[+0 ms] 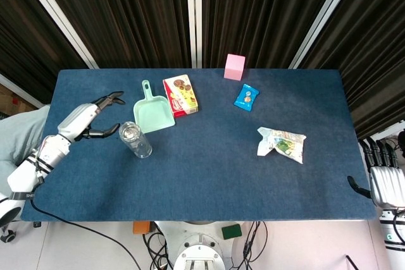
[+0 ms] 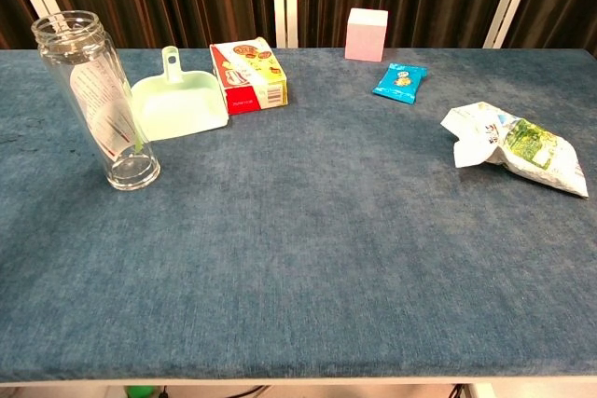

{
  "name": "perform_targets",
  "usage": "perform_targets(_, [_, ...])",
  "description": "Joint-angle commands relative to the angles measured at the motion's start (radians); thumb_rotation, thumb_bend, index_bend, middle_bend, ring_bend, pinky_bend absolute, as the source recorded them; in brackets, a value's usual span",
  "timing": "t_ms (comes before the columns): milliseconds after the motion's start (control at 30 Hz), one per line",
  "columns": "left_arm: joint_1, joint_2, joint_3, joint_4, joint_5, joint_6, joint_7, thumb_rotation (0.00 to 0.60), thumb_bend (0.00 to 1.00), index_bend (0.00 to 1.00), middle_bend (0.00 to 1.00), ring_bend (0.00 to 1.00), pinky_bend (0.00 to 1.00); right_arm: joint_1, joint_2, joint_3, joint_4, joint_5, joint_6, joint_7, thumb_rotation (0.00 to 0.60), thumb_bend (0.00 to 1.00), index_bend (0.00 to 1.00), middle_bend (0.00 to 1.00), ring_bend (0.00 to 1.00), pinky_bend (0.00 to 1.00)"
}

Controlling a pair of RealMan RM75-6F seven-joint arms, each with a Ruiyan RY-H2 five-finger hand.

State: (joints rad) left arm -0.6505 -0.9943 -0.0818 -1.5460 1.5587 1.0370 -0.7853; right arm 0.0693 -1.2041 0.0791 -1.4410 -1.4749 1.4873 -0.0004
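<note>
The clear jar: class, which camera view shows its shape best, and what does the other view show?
The chest view: the clear jar stands upright, seen side-on, full height with its printed label. The head view shows it from above, foreshortened, mostly its open mouth.

Head view overhead, chest view table-level; shared tabletop [image 1: 209, 175].

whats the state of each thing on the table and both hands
clear bottle: upright, no lid, held by nothing
left hand: fingers apart, empty, beside the bottle, not touching it
right hand: off the table's right edge, holds nothing; fingers hard to make out
green dustpan: flat, empty
biscuit box: lying flat, closed
pink box: upright
blue packet: flat, sealed
white snack bag: crumpled, on its side
</note>
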Motion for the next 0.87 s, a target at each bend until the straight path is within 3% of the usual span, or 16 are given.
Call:
perform_targets(33, [0.093,-0.006,-0.002,-0.029,-0.019,0.148,0.170,0.165,0.26,0.10,0.18,0.11,0.19,-0.003,0.000,0.001,0.002,0.002,0.003,0.002,0.600,0.23,0.00,0.00,0.00,0.00])
perform_targets(200, [0.277,-0.107,0.041,-0.056,-0.048,0.400,0.594,0.177,0.26,0.16,0.18,0.10,0.18,-0.008,-0.009,0.004,0.018,0.014,0.005,0.009,0.600,0.23,0.00,0.00,0.00,0.00])
perform_targets(333, [0.411,-0.254,0.093,0.031,-0.057,0.548,0.827,0.198,0.25,0.16,0.16,0.07,0.16,-0.012,-0.020,0.001,0.035,0.031,-0.008,0.002,0.600,0.23,0.00,0.00,0.00,0.00])
perform_targets(433, [0.476,-0.325,0.127,0.107,-0.078,0.571,0.888,0.170,0.14,0.15,0.15,0.06,0.14,-0.015,-0.025,-0.004,0.041,0.051,-0.027,-0.019,0.600,0.22,0.00,0.00,0.00,0.00])
perform_targets(567, [0.514,-0.356,0.147,0.159,-0.123,0.530,0.964,0.003,0.04,0.11,0.08,0.01,0.13,-0.018,-0.026,-0.007,0.030,0.083,-0.055,-0.059,0.600,0.25,0.00,0.00,0.00,0.00])
perform_targets(867, [0.540,-0.357,0.135,0.178,-0.092,0.538,0.899,0.000,0.03,0.06,0.04,0.00,0.12,-0.024,-0.030,-0.002,0.019,0.094,-0.050,-0.076,0.600,0.26,0.00,0.00,0.00,0.00])
